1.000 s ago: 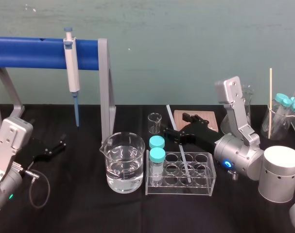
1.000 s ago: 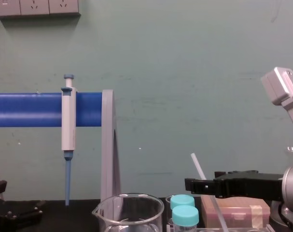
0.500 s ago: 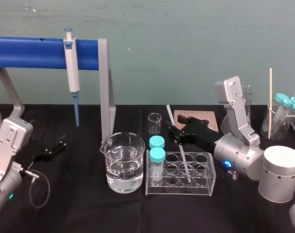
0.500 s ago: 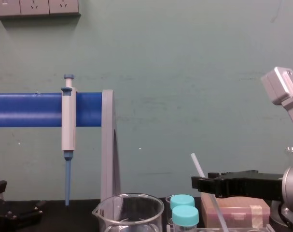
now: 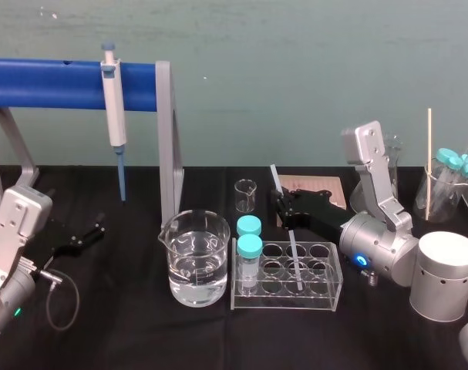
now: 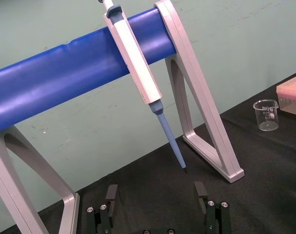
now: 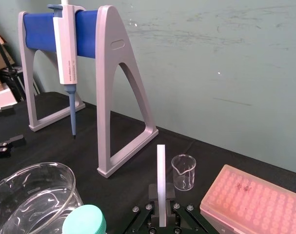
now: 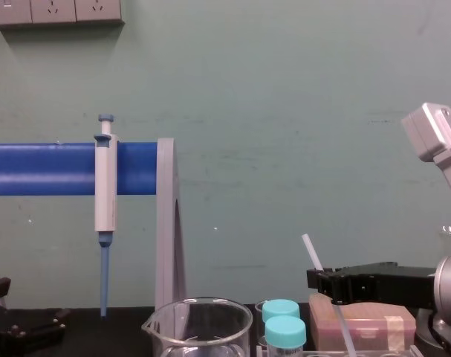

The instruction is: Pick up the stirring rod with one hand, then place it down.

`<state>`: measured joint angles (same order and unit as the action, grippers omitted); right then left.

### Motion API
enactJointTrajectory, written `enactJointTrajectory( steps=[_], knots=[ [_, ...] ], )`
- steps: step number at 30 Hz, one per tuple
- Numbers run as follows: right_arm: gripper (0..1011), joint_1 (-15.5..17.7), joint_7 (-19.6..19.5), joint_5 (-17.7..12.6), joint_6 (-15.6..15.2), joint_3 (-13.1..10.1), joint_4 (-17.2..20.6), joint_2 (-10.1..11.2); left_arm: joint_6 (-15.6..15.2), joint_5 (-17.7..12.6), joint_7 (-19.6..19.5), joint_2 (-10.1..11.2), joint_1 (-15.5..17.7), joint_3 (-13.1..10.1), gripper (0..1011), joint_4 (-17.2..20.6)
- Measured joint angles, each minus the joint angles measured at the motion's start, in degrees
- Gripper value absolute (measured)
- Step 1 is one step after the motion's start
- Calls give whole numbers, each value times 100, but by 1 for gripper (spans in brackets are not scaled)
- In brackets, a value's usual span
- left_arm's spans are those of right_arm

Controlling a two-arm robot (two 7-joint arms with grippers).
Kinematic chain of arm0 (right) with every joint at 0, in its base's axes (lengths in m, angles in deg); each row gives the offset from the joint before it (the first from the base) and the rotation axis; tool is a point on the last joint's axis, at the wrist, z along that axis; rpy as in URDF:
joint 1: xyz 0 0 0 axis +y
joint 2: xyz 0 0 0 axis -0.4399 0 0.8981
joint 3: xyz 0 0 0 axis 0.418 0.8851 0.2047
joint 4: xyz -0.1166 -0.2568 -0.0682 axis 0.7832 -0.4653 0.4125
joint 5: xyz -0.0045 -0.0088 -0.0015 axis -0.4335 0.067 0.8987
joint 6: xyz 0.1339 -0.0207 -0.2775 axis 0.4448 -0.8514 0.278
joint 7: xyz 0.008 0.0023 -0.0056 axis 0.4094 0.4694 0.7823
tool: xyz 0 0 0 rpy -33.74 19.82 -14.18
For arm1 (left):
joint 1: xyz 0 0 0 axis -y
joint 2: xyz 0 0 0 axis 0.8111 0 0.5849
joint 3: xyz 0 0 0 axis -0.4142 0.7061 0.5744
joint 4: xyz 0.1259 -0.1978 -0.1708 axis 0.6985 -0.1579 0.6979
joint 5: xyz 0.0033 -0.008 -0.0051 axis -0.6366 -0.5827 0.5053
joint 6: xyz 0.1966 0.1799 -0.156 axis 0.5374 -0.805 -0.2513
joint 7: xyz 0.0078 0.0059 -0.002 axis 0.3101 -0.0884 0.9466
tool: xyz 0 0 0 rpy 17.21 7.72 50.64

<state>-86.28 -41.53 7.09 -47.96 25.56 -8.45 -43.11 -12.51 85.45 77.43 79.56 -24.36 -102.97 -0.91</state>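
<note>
changed in the head view since a moment ago: right gripper (image 5: 282, 202) closed, and with it the top of the stirring rod (image 5: 294, 258) shifted rightward, now leaning less.

nearest, low centre of the head view: clear test tube rack (image 5: 326, 297), with the rod's lower end down in one of its wells. just left of that, two teal-capped tubes (image 5: 249, 247) in the same rack, and a large beaker of water (image 5: 193, 258) beside it.

a step back, centre right: black jaws pinched narrow on the rod's mid length, as seen in the right wrist view (image 7: 161, 185), with the rod standing straight up out of the grip. reaching in from the right edge, forearm low and near level, fingers pointing toward frame left; in the chest view, lower right (image 8: 318, 281).

far left, low in the frame: left gripper (image 5: 83, 235) parked on the table, fingers spread wide.

behind: small empty beaker (image 5: 245, 195), pink tip box (image 5: 330, 185), then the blue stand (image 5: 56, 83) with the pipette (image 5: 114, 116) hanging upper left.

likely risks: dragging sideways before lifting clear, so levering the rod against the well wall and tipping the rack or bumping the capped tubes; also a thin smooth rod slipping or pivoting in flat jaws.
</note>
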Motion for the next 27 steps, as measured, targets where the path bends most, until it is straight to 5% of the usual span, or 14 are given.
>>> enactJointTrajectory(
  steps=[13, 27],
  knots=[
    [71, 0, 0, 0, 0, 0, 0, 0, 0, 0, 0, 0, 0, 0, 1000, 0],
    [72, 544, 222, 366, 1794, -240, 229, -59, 0, 0, 0, 0, 0, 0, 1000, 0]
  ],
)
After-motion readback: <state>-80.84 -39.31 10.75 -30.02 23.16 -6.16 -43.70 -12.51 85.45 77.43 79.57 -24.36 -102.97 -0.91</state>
